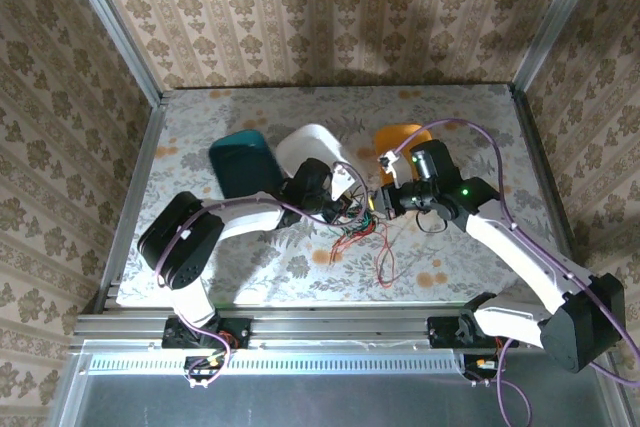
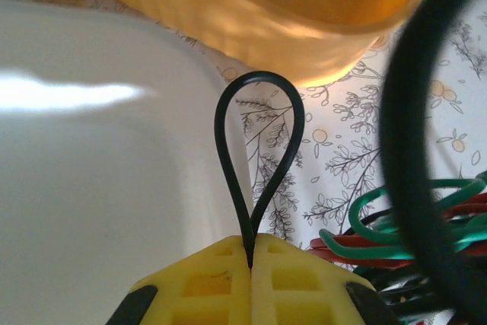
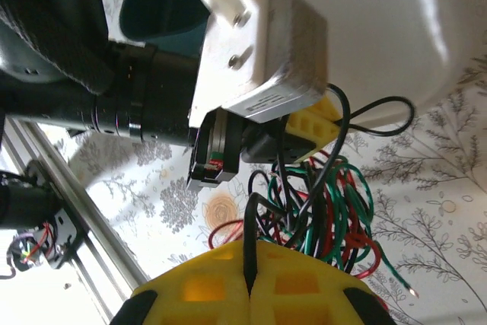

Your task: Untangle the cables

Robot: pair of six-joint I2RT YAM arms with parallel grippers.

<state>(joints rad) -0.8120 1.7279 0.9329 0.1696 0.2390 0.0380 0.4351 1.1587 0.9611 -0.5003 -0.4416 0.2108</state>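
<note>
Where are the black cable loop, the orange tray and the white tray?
black cable loop (image 2: 259,74): left wrist view, top of the loop.
orange tray (image 2: 251,24): left wrist view, its outer wall.
white tray (image 2: 91,188): left wrist view, its bare surface.

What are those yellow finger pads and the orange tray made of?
Yellow pads: probably soft rubber or foam, matte, moulded with square pockets, pinching the black cable. Orange tray: likely glossy plastic; light glows through its wall.
</note>
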